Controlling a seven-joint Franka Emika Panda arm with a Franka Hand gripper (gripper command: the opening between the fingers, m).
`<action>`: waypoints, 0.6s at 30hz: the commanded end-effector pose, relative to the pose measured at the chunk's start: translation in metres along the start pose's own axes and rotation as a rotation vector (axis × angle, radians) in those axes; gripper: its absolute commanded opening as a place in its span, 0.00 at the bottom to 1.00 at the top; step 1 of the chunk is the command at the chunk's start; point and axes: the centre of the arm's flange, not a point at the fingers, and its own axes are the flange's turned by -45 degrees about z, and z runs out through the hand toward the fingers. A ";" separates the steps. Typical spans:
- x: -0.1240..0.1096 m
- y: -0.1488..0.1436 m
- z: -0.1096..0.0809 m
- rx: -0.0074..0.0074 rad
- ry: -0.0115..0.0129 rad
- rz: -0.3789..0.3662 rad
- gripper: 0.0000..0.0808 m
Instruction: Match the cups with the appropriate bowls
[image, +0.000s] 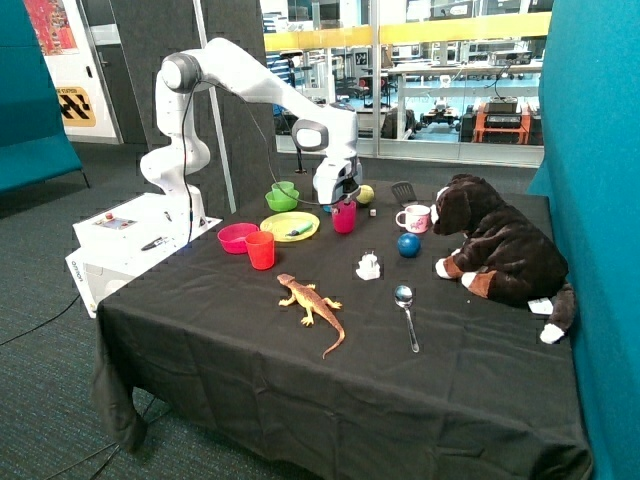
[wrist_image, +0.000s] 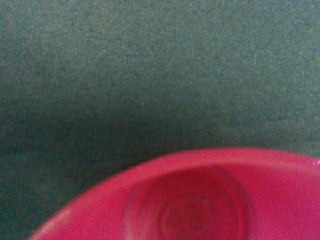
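**Gripper sitting right over the magenta cup near the plate**

The gripper (image: 343, 196) is hanging directly above the magenta-pink cup (image: 344, 217), its tip meeting the cup's rim in the outside view; whether the jaws are spread or pinching the cup cannot be told. The cup is standing upright on the black tablecloth (image: 250, 340), just beside the yellow-green plate (image: 280, 230). It is a plain, handleless tumbler with smooth walls. In the wrist view the same cup (wrist_image: 200, 195) is showing its open mouth: a rounded rim, glossy pink inside, and ringed circles at the bottom, with dark cloth (wrist_image: 150, 60) behind it.

The light green cup (image: 285, 188) is sitting inside the lime green bowl (image: 281, 201), behind the plate. The magenta-pink bowl (image: 237, 238) is resting nearer the table edge, touching a red cup (image: 261, 250), and well apart from the magenta-pink cup, with the plate between them.

Elsewhere a toy lizard (image: 312, 304), a spoon (image: 406, 314), a blue ball (image: 408, 245), a white mug (image: 414, 218) and a plush dog (image: 495, 248) are lying about.
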 end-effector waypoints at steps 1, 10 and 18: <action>0.000 -0.002 0.013 -0.0009 0.0026 0.003 0.66; -0.006 -0.001 0.020 -0.0009 0.0026 -0.001 0.58; -0.011 0.000 0.022 -0.0009 0.0026 0.013 0.04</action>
